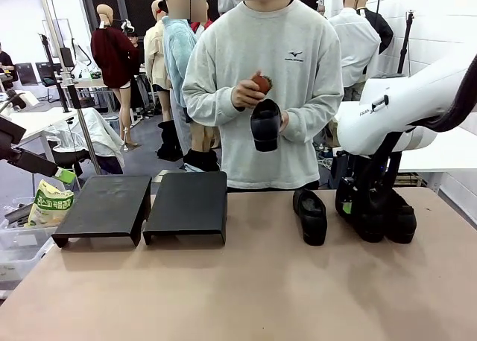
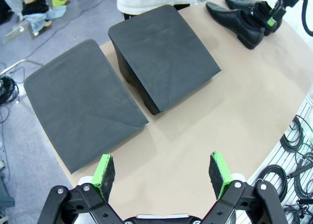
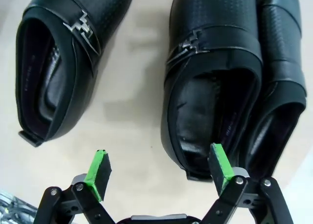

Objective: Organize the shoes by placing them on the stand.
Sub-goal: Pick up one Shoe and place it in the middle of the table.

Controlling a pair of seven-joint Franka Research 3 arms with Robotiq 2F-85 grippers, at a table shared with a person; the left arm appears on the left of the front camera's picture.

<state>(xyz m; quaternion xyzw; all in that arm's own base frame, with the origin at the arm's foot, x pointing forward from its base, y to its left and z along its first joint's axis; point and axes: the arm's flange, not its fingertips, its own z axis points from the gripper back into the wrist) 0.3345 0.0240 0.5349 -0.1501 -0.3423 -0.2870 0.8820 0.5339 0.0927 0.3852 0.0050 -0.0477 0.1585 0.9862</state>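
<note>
Right gripper (image 3: 160, 170) is gaping wide, gripping nothing; shoes (image 3: 210, 87) are lying just ahead of the jaws, one heel partly hiding behind it, another running off-frame. Left gripper (image 2: 163, 175) is hanging open, empty, stand (image 2: 166, 53) lying beyond its jaws.

My right arm (image 1: 402, 110) angles steeply downward, right gripper (image 3: 158, 153) pointing down with jaws spread wide; my left gripper (image 2: 161, 160) hangs higher, tilted downward, jaws also wide apart

Front camera faces across the counter (image 1: 246, 296); left wrist looks down from high, right wrist close over shoes (image 3: 210, 87) all views share.
</note>
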